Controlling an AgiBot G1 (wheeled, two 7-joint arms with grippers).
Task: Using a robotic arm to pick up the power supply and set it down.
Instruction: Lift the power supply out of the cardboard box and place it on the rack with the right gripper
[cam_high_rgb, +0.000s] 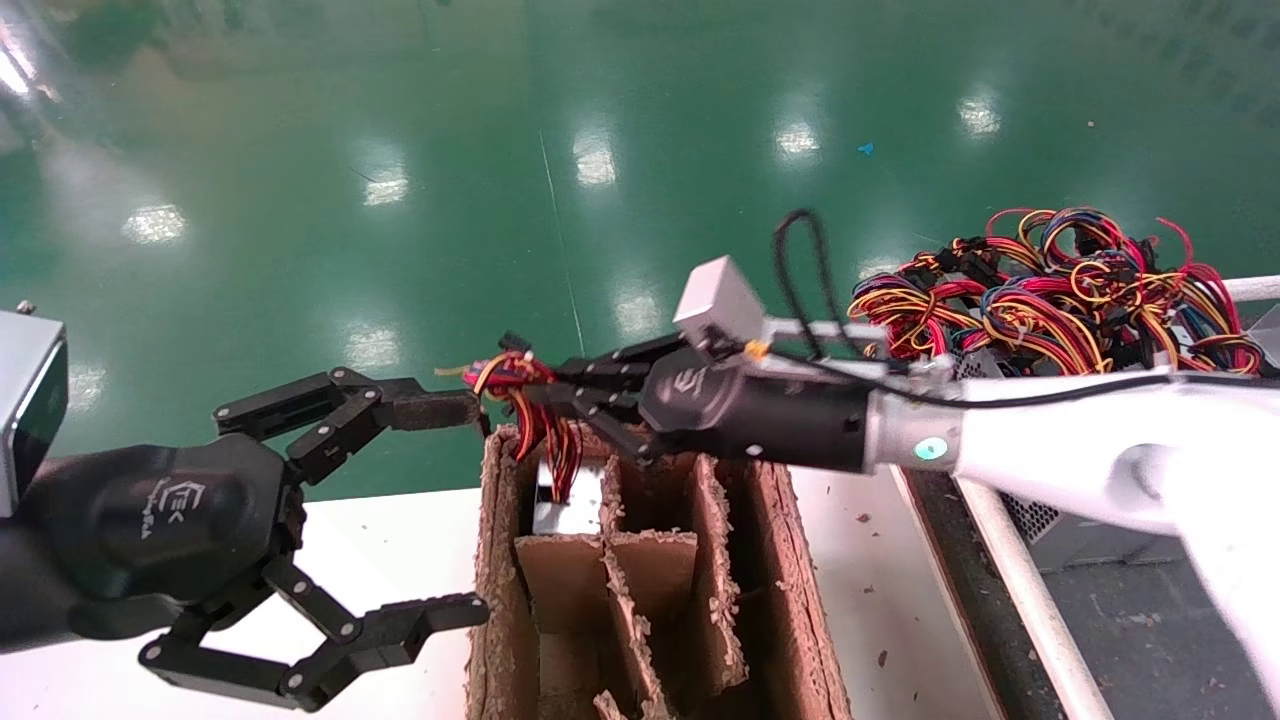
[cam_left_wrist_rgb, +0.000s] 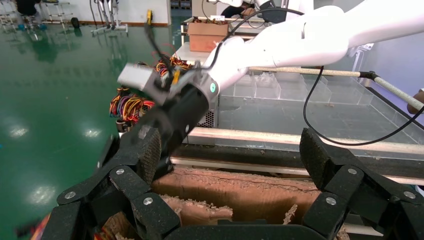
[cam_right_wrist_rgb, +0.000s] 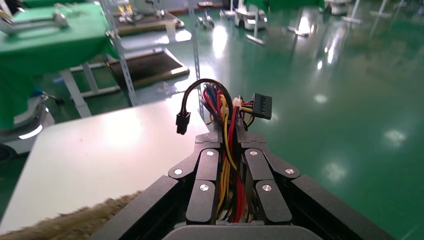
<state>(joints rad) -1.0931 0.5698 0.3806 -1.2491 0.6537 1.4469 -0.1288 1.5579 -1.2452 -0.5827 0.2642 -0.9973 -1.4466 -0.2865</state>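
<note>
My right gripper (cam_high_rgb: 528, 388), on the white robotic arm (cam_high_rgb: 1060, 425), is shut on a bundle of red, yellow and black wires (cam_right_wrist_rgb: 227, 117). The bundle hangs (cam_high_rgb: 548, 440) into the far-left cell of a divided cardboard box (cam_high_rgb: 770, 560). In that cell shows a shiny grey metal face, the power supply (cam_high_rgb: 570, 508); most of it is hidden by the dividers. A black connector (cam_right_wrist_rgb: 261, 105) sticks out past the right fingertips (cam_right_wrist_rgb: 209, 141). My left gripper (cam_high_rgb: 455, 512) stands open beside the box's left wall, and its rough pads (cam_left_wrist_rgb: 148, 151) frame the box in the left wrist view.
A heap of other power supplies with tangled coloured wires (cam_high_rgb: 1050, 285) lies at the right behind a white rail (cam_high_rgb: 1020, 590). A perforated grey casing (cam_high_rgb: 1040, 520) sits under the arm. The box stands on a white table (cam_high_rgb: 380, 540). A clear plastic tray (cam_left_wrist_rgb: 300, 100) lies beyond.
</note>
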